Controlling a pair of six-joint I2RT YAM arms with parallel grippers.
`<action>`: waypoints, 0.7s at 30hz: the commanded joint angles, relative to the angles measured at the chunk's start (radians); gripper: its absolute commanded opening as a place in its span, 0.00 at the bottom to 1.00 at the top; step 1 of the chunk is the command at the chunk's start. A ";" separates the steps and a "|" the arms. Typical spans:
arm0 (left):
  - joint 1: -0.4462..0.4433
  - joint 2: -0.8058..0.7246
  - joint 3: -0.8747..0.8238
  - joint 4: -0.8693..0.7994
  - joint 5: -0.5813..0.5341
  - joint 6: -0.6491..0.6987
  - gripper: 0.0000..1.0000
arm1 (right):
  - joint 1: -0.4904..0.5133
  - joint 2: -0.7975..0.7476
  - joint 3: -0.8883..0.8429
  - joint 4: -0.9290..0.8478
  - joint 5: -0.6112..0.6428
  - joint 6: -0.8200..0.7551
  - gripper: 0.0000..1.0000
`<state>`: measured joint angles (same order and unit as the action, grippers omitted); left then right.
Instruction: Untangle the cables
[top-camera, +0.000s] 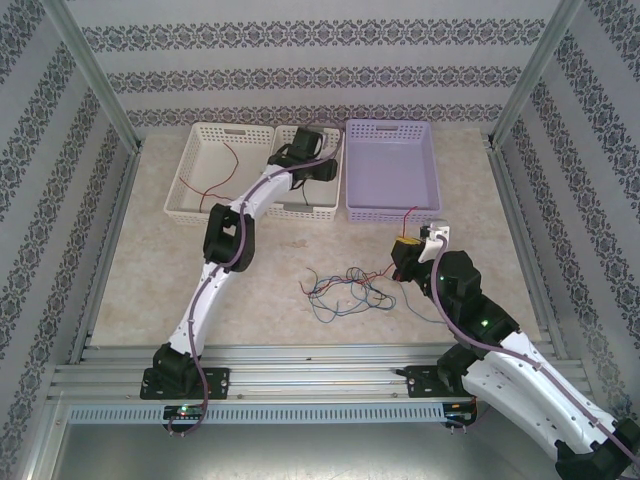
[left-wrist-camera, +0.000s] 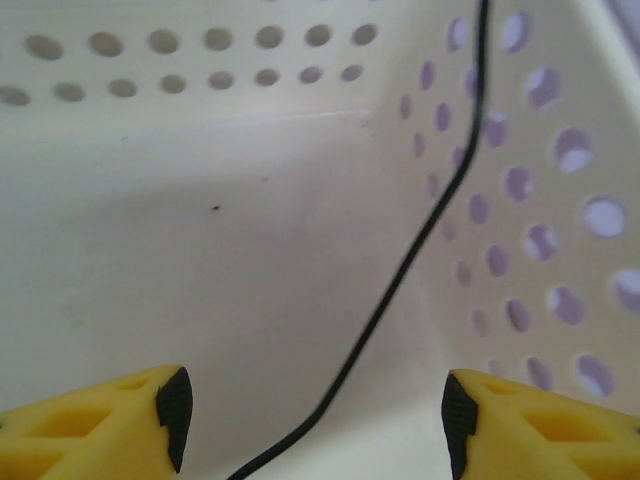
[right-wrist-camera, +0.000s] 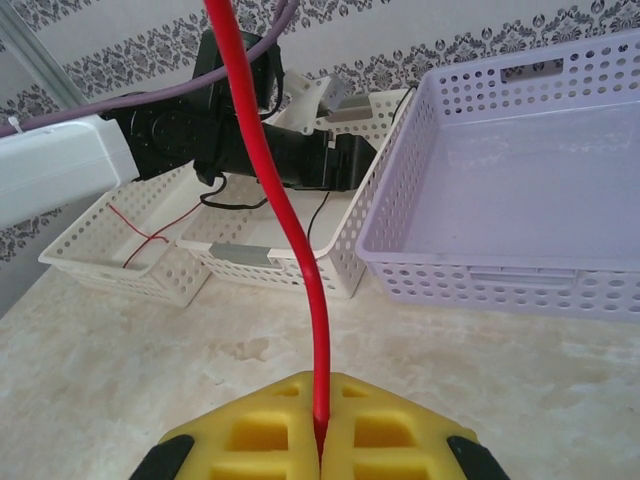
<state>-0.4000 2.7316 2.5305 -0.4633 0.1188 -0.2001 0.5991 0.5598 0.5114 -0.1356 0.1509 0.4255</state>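
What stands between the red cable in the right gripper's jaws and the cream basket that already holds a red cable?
The left arm does. Its forearm lies over the right cream basket, between the right gripper with its held cable and the left cream basket. A straight path would probably meet it.

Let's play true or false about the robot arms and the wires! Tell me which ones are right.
1. The right gripper is shut on a red cable. True.
2. The purple basket is full of cables. False: it looks empty.
3. The left gripper is open inside a white basket. True.
4. The cable under the left gripper is blue. False: it is a black cable.
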 joint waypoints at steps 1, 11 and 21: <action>-0.010 0.060 0.094 -0.098 -0.039 0.031 0.65 | 0.017 0.006 0.027 0.031 0.024 -0.015 0.00; -0.010 0.070 0.111 -0.078 -0.069 0.030 0.47 | 0.031 0.027 0.037 0.040 0.036 -0.024 0.00; -0.008 0.068 0.111 -0.075 -0.073 0.030 0.00 | 0.046 0.037 0.034 0.051 0.044 -0.027 0.00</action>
<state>-0.4122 2.7907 2.6095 -0.5243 0.0658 -0.1791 0.6319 0.6014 0.5175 -0.1211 0.1722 0.4118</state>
